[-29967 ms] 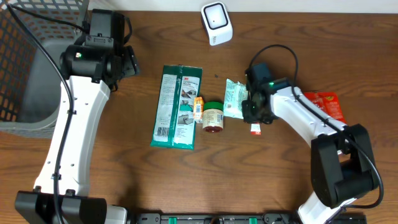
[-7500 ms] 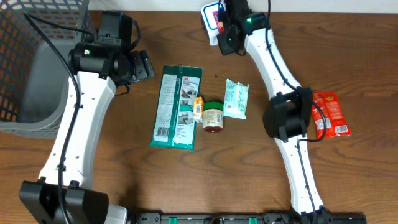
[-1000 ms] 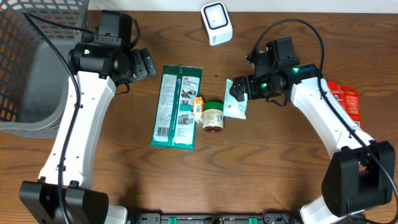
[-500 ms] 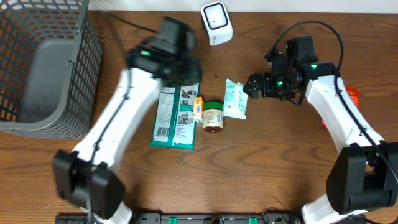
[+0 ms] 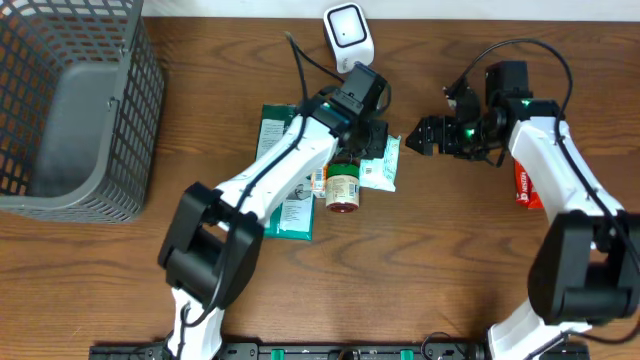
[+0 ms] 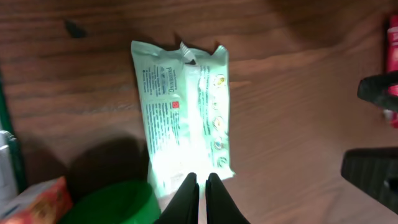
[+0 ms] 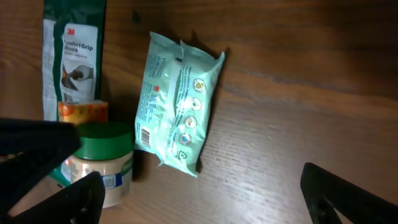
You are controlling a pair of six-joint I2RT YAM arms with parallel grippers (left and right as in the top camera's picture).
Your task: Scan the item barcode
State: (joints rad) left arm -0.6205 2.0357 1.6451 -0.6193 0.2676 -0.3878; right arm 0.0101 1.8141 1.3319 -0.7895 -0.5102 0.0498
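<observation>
Lying flat near the middle of the dark brown wood-grain table (image 5: 450, 280): pale green plastic pouch (image 6: 183, 118), printed face up, with a small barcode showing at the corner nearest the green-lidded jar (image 5: 343, 190) just to its left. Left of the jar, small orange carton (image 7: 82, 112), then long dark green flat packet (image 7: 73, 56). At far left, grey plastic basket (image 5: 145, 120); at far centre, white boxy barcode scanner (image 5: 348, 35); on the right, red foil packet (image 5: 527, 187), partly hidden by the right arm. Left gripper (image 6: 199, 180) closed, fingers pressed together, tips over the pouch's near end in the wrist view; cannot tell whether touching it. Right gripper (image 5: 420, 135) spread wide, holding nothing, hovering just right of the pouch and apart from it. Beyond the far table edge, only a thin pale strip of room.
</observation>
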